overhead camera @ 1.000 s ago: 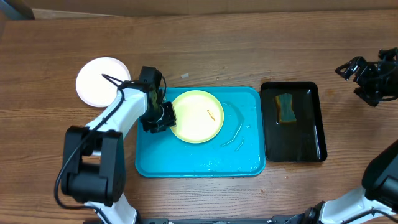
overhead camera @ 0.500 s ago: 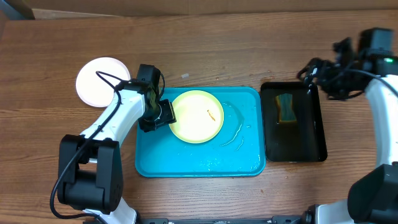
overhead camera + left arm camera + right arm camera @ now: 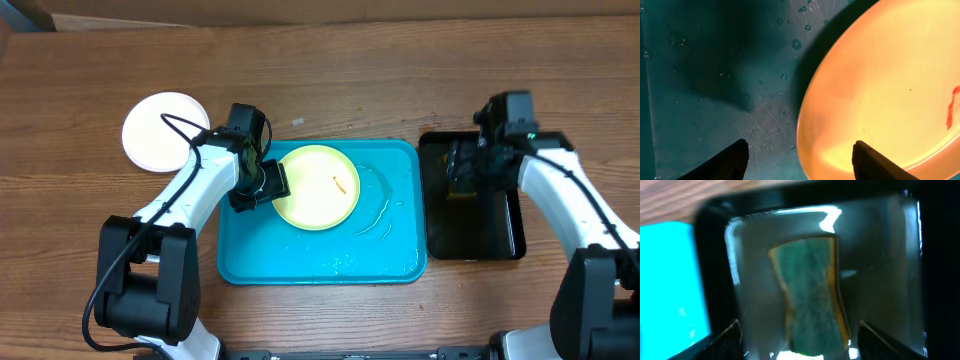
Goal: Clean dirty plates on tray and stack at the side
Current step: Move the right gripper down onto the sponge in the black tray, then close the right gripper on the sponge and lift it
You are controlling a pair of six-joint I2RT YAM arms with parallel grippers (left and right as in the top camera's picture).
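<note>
A pale yellow-green plate [image 3: 317,187] with an orange speck [image 3: 340,184] lies in the upper middle of the cyan tray [image 3: 320,262]. My left gripper [image 3: 266,184] is open at the plate's left rim. In the left wrist view the gripper [image 3: 801,162] has one finger over the wet tray [image 3: 715,75] and the other over the plate [image 3: 890,90]. A white plate [image 3: 165,131] rests on the table left of the tray. My right gripper [image 3: 468,165] hangs open over a green-and-yellow sponge [image 3: 812,295], one finger on each side, apart from it.
The sponge lies in a narrow black tray [image 3: 500,235] holding water, right of the cyan tray. Water puddles [image 3: 375,210] sit on the cyan tray beside the plate. Bare wooden table [image 3: 400,90] surrounds both trays.
My right arm has swung in from the far right edge to above the sponge in the black tray. My left gripper's jaws have widened at the plate's rim.
</note>
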